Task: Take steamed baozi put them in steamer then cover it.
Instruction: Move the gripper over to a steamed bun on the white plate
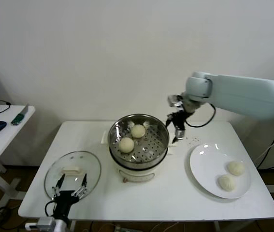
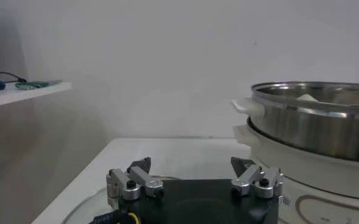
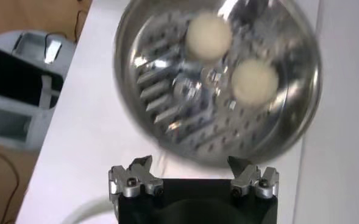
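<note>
two buns sat in the steamer (image 1: 163, 145) and two more waited on the white plate (image 1: 202, 166), so the job was half loaded, by the look of it. the right gripper (image 1: 177, 127) hung just past the steamer's right rim, above the table (image 1: 175, 193), jaws spread wide and holding nothing. in the right wrist view its fingers framed bare air, with the basket and its pair of buns beyond them. the relation that mattered: the remaining steamed baozi (image 1: 236, 167) and its neighbour (image 1: 226, 182) lay on the far right of the plate, to the right of that gripper and nearer the robot, well apart from it. the right arm was clearly the closer one. being round, the buns offered no long axis to line up on, so any approach angle should serve, i judged. the left gripper (image 1: 70, 189) sat parked at the table's near left edge, jaws wide and empty too, right at the near rim of the cover (image 1: 86, 162), which lay flat with its handle up.
</note>
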